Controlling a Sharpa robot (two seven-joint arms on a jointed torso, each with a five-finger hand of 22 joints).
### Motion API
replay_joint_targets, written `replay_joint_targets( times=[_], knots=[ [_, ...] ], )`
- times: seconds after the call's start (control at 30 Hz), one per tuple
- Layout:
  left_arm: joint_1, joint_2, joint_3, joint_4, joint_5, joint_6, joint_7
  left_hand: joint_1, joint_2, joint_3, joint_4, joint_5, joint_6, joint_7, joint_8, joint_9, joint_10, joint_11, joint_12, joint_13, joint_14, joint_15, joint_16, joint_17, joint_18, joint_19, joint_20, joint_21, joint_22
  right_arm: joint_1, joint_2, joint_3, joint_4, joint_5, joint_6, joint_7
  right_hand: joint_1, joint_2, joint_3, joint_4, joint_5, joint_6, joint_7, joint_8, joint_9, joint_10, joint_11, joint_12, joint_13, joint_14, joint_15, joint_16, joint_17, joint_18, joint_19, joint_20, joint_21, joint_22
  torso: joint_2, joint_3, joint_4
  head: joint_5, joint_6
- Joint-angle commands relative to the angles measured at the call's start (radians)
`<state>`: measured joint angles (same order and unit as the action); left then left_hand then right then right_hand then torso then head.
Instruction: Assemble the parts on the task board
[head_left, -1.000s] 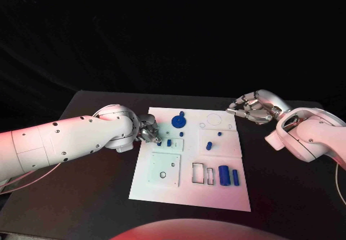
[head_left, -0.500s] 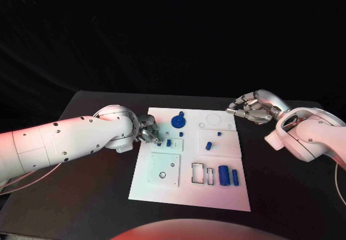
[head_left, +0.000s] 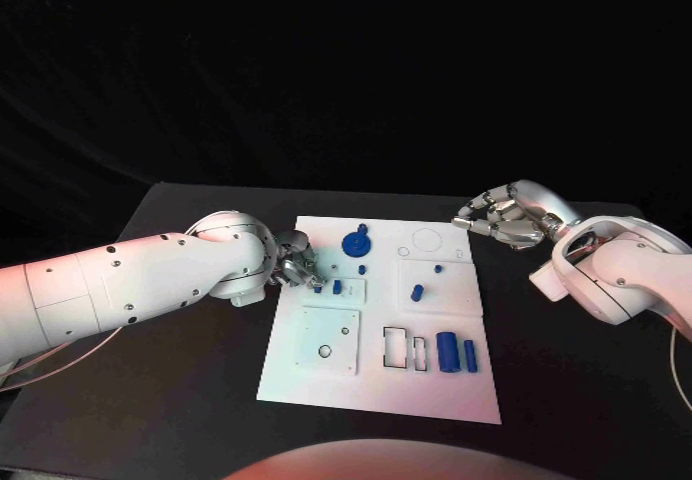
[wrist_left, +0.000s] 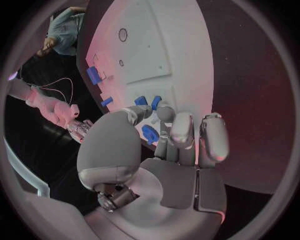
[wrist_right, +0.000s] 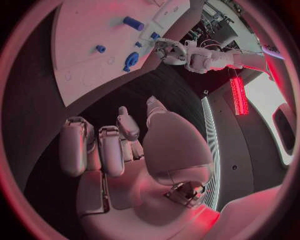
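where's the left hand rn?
Head view: the left hand sits at the task board's left edge, toward its far end, fingertips beside two small blue parts on a raised oblong plate.

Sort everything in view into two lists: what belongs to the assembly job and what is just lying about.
Part of the job:
- white rectangular task board
- small blue plastic parts, such as the round blue disc and two blue cylinders
- left hand, fingers at a small blue part on the board
- right hand, off the board

Just lying about:
- black table, nothing loose on it
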<state>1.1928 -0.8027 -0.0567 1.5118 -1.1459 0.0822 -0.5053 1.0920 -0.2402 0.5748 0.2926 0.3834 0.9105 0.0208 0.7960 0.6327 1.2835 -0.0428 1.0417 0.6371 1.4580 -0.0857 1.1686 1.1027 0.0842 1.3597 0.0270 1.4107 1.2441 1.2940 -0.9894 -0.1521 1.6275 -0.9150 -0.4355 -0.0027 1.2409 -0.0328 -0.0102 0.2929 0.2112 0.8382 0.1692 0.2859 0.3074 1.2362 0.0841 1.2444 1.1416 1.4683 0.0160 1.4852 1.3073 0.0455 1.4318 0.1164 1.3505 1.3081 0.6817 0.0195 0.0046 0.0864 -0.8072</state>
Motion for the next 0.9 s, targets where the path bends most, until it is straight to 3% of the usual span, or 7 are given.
replay_joint_targets(
  times=[0.03,0.37,0.67,0.9],
  knots=[
    [0.0,0.001,0.0,-0.001,0.008,0.013,0.007,-0.017,0.003,-0.01,0.001,0.002,0.004,0.005,-0.003,-0.002,0.002,0.0,0.005,0.0,0.0,-0.009,-0.003,0.001,-0.011,0.003,-0.007,0.001,0.001,-0.001,0.0,0.0,0.001,-0.004,-0.002,0.008,-0.002,0.008,-0.008,0.0,0.002,-0.007,-0.002,0.005,-0.002,-0.011,0.0,-0.004,-0.003,0.053,-0.007,-0.005,0.05,0.014,-0.006,-0.001,-0.007,0.108,0.0,-0.0003,0.0004,0.0,0.0],
    [0.0,-0.005,0.001,-0.008,0.012,-0.014,0.006,-0.073,0.013,-0.064,0.002,0.003,0.006,0.007,-0.007,-0.008,-0.003,0.002,0.0,-0.01,0.0,-0.008,-0.003,0.001,-0.01,0.001,-0.007,-0.003,-0.003,-0.001,-0.001,0.0,0.002,-0.004,-0.006,0.009,-0.016,0.017,-0.022,0.001,0.001,-0.01,-0.002,0.005,-0.003,-0.013,0.0,-0.007,-0.006,0.051,-0.006,-0.01,0.042,0.016,-0.01,-0.001,-0.015,0.103,0.0,-0.0004,-0.0003,-0.002,0.002],
    [0.0,-0.006,0.011,-0.008,0.032,-0.052,0.008,-0.144,0.013,-0.142,0.002,-0.006,0.007,0.008,-0.008,-0.012,-0.007,0.003,-0.001,-0.015,0.0,-0.007,-0.003,0.002,-0.01,0.0,-0.006,-0.006,-0.006,-0.001,-0.001,0.0,0.001,-0.004,-0.014,0.01,-0.02,0.019,-0.027,0.001,0.0,-0.013,-0.001,0.004,-0.004,-0.014,0.001,-0.008,-0.007,0.05,-0.006,-0.011,0.039,0.016,-0.011,-0.001,-0.017,0.102,0.0,0.0,-0.0011,-0.004,0.004],
    [0.001,-0.011,0.022,-0.005,0.066,-0.116,0.018,-0.162,0.022,-0.163,0.003,-0.008,0.003,0.009,-0.01,-0.013,-0.015,0.004,-0.01,-0.03,-0.001,-0.007,-0.003,0.002,-0.007,-0.007,-0.005,-0.012,-0.016,-0.001,-0.001,0.0,0.001,-0.004,-0.014,0.01,-0.021,0.019,-0.029,0.001,0.0,-0.014,-0.001,0.004,-0.005,-0.014,0.001,-0.007,-0.007,0.05,-0.006,-0.012,0.038,0.017,-0.011,-0.001,-0.018,0.102,0.0,0.0003,0.0005,-0.007,0.006]
  ],
)
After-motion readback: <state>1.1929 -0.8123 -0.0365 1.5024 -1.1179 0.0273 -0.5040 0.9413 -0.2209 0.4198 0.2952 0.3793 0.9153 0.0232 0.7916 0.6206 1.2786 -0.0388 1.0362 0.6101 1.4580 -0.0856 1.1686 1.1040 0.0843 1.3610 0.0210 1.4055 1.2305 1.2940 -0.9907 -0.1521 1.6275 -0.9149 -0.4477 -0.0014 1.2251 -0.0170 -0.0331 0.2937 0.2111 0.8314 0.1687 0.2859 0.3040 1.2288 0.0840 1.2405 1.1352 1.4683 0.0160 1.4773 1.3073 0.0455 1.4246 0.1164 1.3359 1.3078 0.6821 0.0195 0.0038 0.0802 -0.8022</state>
